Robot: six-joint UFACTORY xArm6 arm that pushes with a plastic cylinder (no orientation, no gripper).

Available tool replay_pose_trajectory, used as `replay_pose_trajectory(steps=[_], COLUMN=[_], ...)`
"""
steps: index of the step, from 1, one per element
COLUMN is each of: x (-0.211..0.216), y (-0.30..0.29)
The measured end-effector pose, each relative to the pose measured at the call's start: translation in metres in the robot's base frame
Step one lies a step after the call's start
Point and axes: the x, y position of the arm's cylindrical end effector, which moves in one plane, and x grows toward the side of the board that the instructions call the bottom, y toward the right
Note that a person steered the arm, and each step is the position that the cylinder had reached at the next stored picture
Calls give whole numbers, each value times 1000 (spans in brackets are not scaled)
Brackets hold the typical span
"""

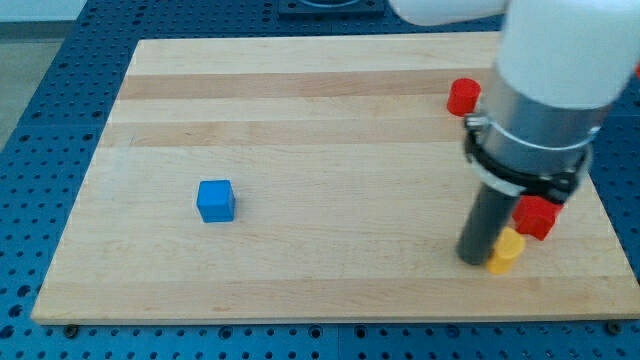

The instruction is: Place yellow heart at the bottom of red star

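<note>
Yellow heart [506, 250] lies touching the near-left edge of a red block [537, 216], likely the star. My tip [472, 260], without jaws, touches its left; nearly done.

board [300, 120] | blue cube [215, 200] | 2 red blocks [463, 96] [538, 216] | yellow block [507, 250]

My tip [474, 260] touches the yellow block [506, 251] at its nine o'clock; a red block [537, 216] sits just beside it at one o'clock.

Wooden board [300, 100] on blue pegboard [40, 100]
</note>
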Motion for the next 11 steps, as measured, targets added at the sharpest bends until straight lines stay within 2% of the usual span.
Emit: replay_pose_trajectory(steps=[1, 4, 6, 7, 8, 11], x=[0, 12, 45, 54, 53, 33], y=[19, 12, 12, 32, 60, 64])
